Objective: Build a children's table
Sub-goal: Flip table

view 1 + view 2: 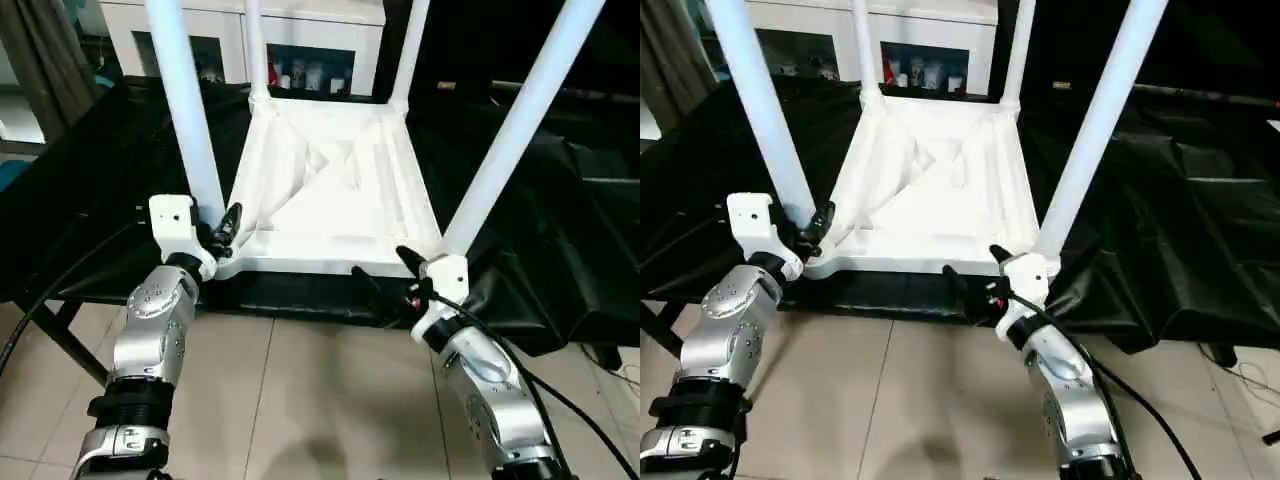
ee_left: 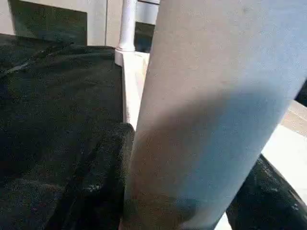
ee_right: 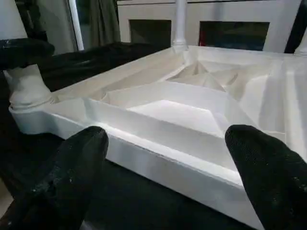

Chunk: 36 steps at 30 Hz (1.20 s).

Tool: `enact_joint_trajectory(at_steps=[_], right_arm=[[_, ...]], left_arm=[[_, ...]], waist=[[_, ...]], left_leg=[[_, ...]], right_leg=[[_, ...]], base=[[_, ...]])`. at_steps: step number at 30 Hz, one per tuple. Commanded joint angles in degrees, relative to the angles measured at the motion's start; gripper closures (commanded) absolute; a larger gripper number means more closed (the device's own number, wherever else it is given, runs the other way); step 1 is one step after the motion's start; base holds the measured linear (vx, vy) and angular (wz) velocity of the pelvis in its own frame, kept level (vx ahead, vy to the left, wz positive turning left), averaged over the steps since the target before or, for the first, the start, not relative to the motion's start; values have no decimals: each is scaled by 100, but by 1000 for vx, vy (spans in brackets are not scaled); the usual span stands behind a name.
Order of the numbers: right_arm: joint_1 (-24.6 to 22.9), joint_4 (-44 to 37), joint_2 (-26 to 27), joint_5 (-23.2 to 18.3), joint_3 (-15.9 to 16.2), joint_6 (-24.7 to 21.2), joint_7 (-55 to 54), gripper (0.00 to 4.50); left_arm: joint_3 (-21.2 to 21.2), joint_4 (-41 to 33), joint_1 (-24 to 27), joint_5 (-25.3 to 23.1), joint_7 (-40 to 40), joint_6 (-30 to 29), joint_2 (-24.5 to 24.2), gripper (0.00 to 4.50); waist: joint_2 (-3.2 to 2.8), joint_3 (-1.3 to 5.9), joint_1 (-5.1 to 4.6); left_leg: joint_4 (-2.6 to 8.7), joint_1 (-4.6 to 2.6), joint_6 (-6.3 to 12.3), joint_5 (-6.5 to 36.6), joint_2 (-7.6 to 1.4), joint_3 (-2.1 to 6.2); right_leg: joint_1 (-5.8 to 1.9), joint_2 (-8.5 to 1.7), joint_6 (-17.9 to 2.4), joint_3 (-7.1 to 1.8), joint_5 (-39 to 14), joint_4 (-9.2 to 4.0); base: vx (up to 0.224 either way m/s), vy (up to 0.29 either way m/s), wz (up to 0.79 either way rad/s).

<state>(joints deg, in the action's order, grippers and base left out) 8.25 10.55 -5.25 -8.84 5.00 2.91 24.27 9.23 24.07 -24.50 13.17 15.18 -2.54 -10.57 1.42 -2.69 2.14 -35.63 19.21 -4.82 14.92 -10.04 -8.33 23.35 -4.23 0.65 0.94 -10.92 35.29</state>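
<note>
Small white plastic table lies top-down on the black-draped table, 4 tubular legs upright. Your L gripper fingers straddle near-left leg base, grip unconfirmed. R gripper wide open, empty, facing the near rim.

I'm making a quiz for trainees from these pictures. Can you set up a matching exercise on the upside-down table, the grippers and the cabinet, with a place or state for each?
Things:
1. left gripper
2. right gripper
3. table top
4. cabinet

Places or states:
A. lying ribbed side up on the black cloth
B. behind the work, with glass doors
C. fingers on either side of the near left leg
D. open, at the top's near edge beside the near right leg

Pairs: 1-C, 2-D, 3-A, 4-B
</note>
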Motion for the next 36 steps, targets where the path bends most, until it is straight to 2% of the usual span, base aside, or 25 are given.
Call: enact_joint_trajectory(at_steps=[1, 2, 3, 4, 6, 8, 9, 13, 16, 18, 19, 20, 21, 22, 23, 25, 28, 29, 30, 31, 33, 36], right_arm=[[68, 66, 7, 7, -40, 55, -15, 16], [67, 68, 9, 8, -41, 57, -17, 16], [65, 95, 25, 22, -54, 66, -54, 16], [65, 95, 25, 22, -54, 66, -54, 16], [67, 127, 36, 40, -64, 86, -99, 16], [71, 129, 41, 50, -79, 90, -141, 16], [59, 106, 53, 37, -97, 64, -175, 16], [25, 67, 85, -39, -124, 12, -169, 16], [-14, 14, 173, -265, -146, -88, -44, 0], [-34, -91, 338, -635, -289, -269, -51, 0], [-36, -103, 356, -683, -306, -290, -58, 0], [-21, -85, 364, -703, -325, -332, -82, 0], [-19, -83, 365, -705, -327, -337, -86, 0], [60, -9, 432, -775, -427, -470, -220, 0], [121, 23, 501, -897, -508, -524, -248, 0], [159, 39, 549, -982, -563, -552, -254, 0], [579, 364, 801, -1513, -920, -767, -338, 0], [750, 520, 883, -1709, -1060, -834, -363, 0], [841, 610, 919, -1789, -1126, -848, -374, 0], [966, 740, 966, -1883, -1208, -833, -379, 0], [1085, 863, 1016, -1970, -1281, -807, -373, 0], [1568, 1296, 1127, -2112, -1474, -824, -408, 0]], left_arm=[[-30, 103, -102, -26, 84, -30, 25, 209], [-31, 106, -102, -26, 82, -27, 25, 214], [-44, 129, -103, -33, 47, -19, 22, 217], [-44, 129, -103, -33, 47, -19, 22, 222], [-36, 130, -102, -31, -13, -71, 35, 226], [21, 90, -103, 41, -94, -151, 108, 229], [134, 12, -98, 246, -168, -263, 263, 230], [398, -145, -116, 717, -383, -518, 638, 232], [517, -184, -170, 1016, -496, -632, 950, 232], [542, -190, -203, 1192, -557, -755, 1168, 231], [551, -204, -204, 1197, -562, -780, 1195, 231], [572, -248, -204, 1273, -586, -831, 1292, 231], [573, -252, -203, 1278, -587, -834, 1298, 231], [629, -399, -192, 1429, -666, -963, 1509, 231], [614, -472, -181, 1422, -685, -1004, 1572, 231], [607, -525, -171, 1390, -694, -1034, 1603, 231], [520, -638, -122, 1262, -720, -1032, 1646, 232], [523, -654, -121, 1259, -752, -1029, 1653, 233], [537, -660, -121, 1268, -766, -1023, 1658, 233], [557, -674, -114, 1277, -773, -1008, 1663, 233], [565, -695, -101, 1263, -772, -993, 1656, 233], [544, -777, -71, 1212, -767, -1073, 1630, 233]], waist=[[-146, 318, 28], [-128, 317, 23], [-174, 320, 28], [-136, 320, 28], [-186, 317, 26], [-182, 315, 24], [-220, 306, 30], [-212, 293, 28], [-217, 291, 20], [-210, 295, 16], [-223, 289, 30], [-118, 287, 15], [-191, 283, 35], [-144, 284, 24], [-125, 283, 36], [-143, 300, 36], [-79, 358, 32], [-71, 357, 37], [-28, 343, 40], [-48, 342, 46], [-48, 344, 60], [-69, 354, 64]], left_leg=[[484, 73, 309, 181, -171, 1], [485, 64, 318, 178, -172, -6], [478, 64, 310, 154, -168, -3], [477, 75, 323, 144, -164, -7], [474, 76, 325, 142, -163, -8], [467, 85, 324, 153, -160, -12], [469, 93, 328, 173, -156, -11], [474, 101, 338, 311, -168, -28], [462, 125, 436, 242, -156, -35], [456, 118, 498, 270, -156, -45], [460, 121, 514, 265, -161, -42], [460, 140, 536, 273, -158, -55], [468, 135, 523, 272, -158, -44], [466, 137, 525, 277, -170, -50], [469, 128, 538, 248, -169, -50], [455, 134, 595, 100, -171, -49], [396, 166, 861, -470, -152, -33], [389, 161, 931, -559, -151, -40], [381, 174, 1040, -656, -152, -46], [377, 161, 1096, -666, -159, -50], [363, 153, 1143, -718, -165, -61], [354, 141, 1196, -853, -175, -61]], right_leg=[[-341, -267, -1558, -159, 143, -287], [-332, -258, -1554, -154, 162, -300], [-340, -257, -1573, -154, 244, -285], [-355, -258, -1588, -156, 284, -285], [-352, -261, -1616, -154, 289, -293], [-368, -260, -1633, -158, 275, -290], [-373, -270, -1631, -164, 185, -295], [-362, -265, -1636, -166, -120, -336], [-367, -267, -1600, -171, -185, -348], [-354, -270, -1605, -177, -293, -361], [-349, -273, -1606, -177, -369, -369], [-357, -264, -1581, -176, -427, -383], [-346, -273, -1567, -169, -561, -379], [-339, -278, -1546, -174, -645, -377], [-330, -274, -1525, -167, -676, -396], [-318, -268, -1523, -169, -504, -368], [-336, -272, -1580, -157, 182, -272], [-319, -273, -1607, -150, 276, -269], [-312, -271, -1635, -142, 325, -261], [-297, -282, -1661, -136, 251, -260], [-291, -281, -1664, -136, 206, -258], [-269, -283, -1723, -125, 262, -240]], base=[[0, 0, 0], [0, 0, 0], [0, 0, 0], [0, 0, 0], [0, 0, 0], [0, 0, 0], [0, 0, 0], [0, 0, 0], [0, 0, 0], [0, 0, 0], [0, 0, 0], [0, 0, 0], [0, 0, 0], [0, 0, 0], [0, 0, 0], [0, 0, 0], [0, 0, 0], [0, 0, 0], [0, 0, 0], [0, 0, 0], [0, 0, 0], [0, 0, 0]])
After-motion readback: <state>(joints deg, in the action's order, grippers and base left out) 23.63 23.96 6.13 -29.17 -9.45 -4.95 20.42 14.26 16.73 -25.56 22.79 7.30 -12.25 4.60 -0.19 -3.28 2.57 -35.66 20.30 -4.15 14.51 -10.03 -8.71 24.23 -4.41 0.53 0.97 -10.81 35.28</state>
